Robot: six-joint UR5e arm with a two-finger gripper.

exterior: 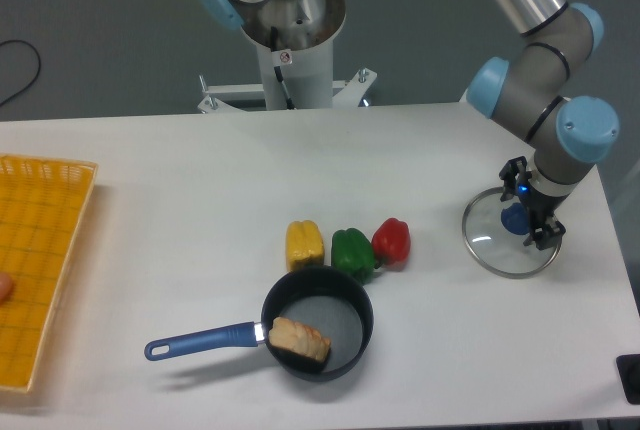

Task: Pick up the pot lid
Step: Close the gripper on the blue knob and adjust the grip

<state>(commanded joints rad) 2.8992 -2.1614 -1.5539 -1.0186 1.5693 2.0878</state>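
The pot lid [497, 250] lies flat on the table [200, 170], far to the right of the pan [352, 342] and a little farther back. It is a round glass lid with a blue knob [513, 217] in the middle.

The gripper [528, 218] is down low over the lid, right at the knob. Its two fingers look wide apart, one on each side of the knob. It does not seem to hold anything yet. I cannot tell if the fingers touch the knob or the glass.

I think the step now is to grab the knob. To do it well, the knob should sit right in the middle between the fingers. The fingers should go low enough to catch the knob, but they should not push on the glass. Then they should close slowly and firmly. If only one finger hits first, the lid may slide on the smooth table. After that the lid should go straight up and stay level, so it does not swing or slip out.

The three peppers [349, 247] sit just behind the pan, well away from the lid, so they are not in the way.
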